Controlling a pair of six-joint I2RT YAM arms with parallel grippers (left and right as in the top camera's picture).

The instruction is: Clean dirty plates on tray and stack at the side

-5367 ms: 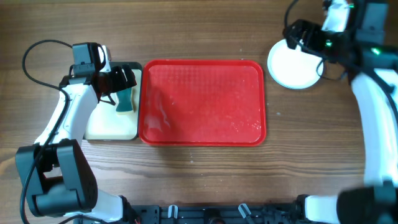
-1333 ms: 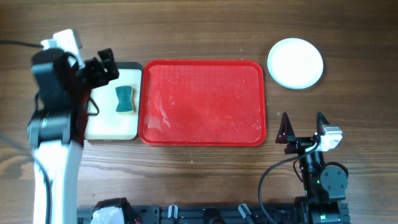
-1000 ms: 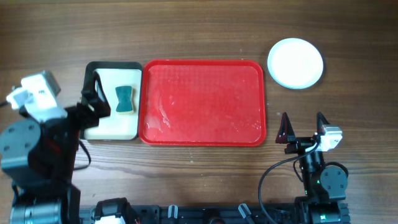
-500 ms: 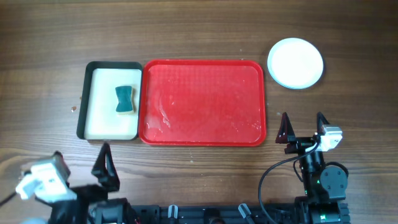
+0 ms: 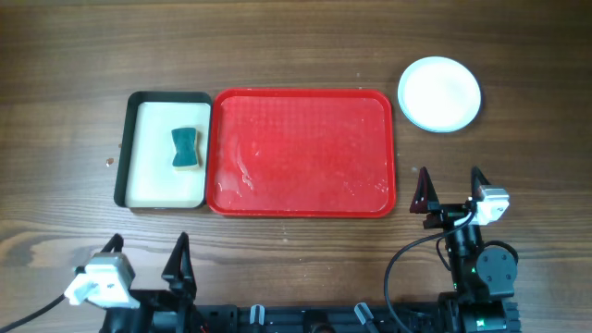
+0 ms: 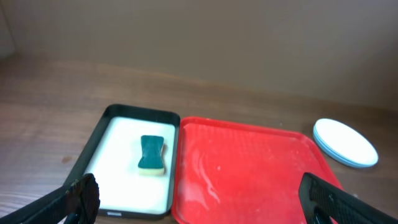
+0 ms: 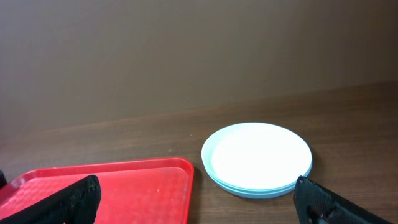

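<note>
The plates (image 5: 439,93) sit in a stack on the wood at the back right, white on top and pale blue beneath, beside the tray's far right corner. The red tray (image 5: 301,153) lies mid-table with nothing on it but pale wet streaks. At the front left edge, my left gripper (image 5: 146,248) is open and holds nothing. My right gripper (image 5: 449,180) is open too, near the front right and short of the plates. The left wrist view shows tray (image 6: 249,168) and plates (image 6: 345,142). The right wrist view shows plates (image 7: 257,158) and a tray corner (image 7: 124,186).
A smaller black-rimmed tray (image 5: 122,148) with a cream inside lies against the red tray's left side. A teal sponge (image 5: 186,148) rests in it, also seen as the sponge (image 6: 151,154) in the left wrist view. Bare wooden table surrounds everything.
My left arm has drawn back from over the small tray to the table's front edge. The right arm, parked at the front right, has not moved in the last second.
</note>
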